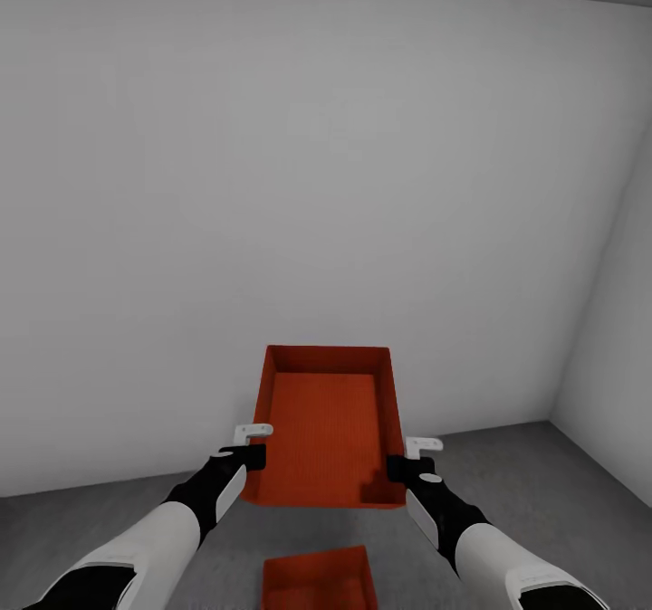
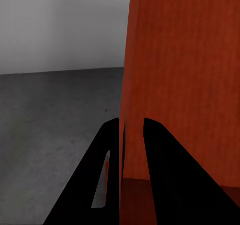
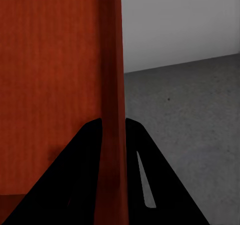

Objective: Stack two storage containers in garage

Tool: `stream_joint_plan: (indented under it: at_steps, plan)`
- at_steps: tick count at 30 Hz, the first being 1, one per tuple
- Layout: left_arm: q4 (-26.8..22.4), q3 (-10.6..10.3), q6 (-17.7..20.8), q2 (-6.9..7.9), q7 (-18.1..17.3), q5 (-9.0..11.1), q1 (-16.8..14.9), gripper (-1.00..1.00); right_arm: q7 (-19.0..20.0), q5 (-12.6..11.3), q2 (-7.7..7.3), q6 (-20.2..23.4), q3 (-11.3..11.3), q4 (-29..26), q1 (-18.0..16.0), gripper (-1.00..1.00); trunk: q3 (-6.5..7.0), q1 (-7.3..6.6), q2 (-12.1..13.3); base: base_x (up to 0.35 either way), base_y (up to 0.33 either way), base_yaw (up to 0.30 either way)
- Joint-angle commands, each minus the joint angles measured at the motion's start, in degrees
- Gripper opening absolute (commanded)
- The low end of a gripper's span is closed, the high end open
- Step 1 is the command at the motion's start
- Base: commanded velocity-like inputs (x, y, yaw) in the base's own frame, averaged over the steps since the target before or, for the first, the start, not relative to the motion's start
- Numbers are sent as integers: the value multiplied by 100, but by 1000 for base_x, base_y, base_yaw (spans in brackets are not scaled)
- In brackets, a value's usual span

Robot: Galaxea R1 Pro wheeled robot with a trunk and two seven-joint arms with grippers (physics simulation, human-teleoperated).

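A second storage container [image 1: 320, 579] is seen lowest in the head view, resting on the concrete floor [image 1: 543, 474]. Above it, a red-orange storage container [image 1: 328, 429] is held aloft before the grey-white wall [image 1: 299, 185]. Its left side wall is clamped by the left gripper [image 1: 254, 444] and its right side wall by the right gripper [image 1: 409, 458].

Red-orange open-top container [image 1: 326, 429] aloft, level, above its twin [image 1: 319, 579] on the grey floor [image 1: 543, 474]
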Motion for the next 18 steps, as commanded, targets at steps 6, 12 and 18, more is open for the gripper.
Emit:
stream_joint_plan:
  at_steps: [6, 12, 18]
  plan:
    - [-73, 123, -270, 25, 56, -95, -2, -100, -45, -69, -35, -1, -64, 12, 1, -100, -58, 2, -6, 0, 0, 0]
    - [-71, 121, -270, 17, 64, -95, -2, -100, -49, -71, -35, -1, -61, 12, 1, -100, -114, 2, -6, 0, 0, 0]
    - [-58, 123, -266, 12, 65, -95, -2, -100, -53, -75, -35, -1, -59, 12, 1, -100, -169, 2, -6, 0, 0, 0]
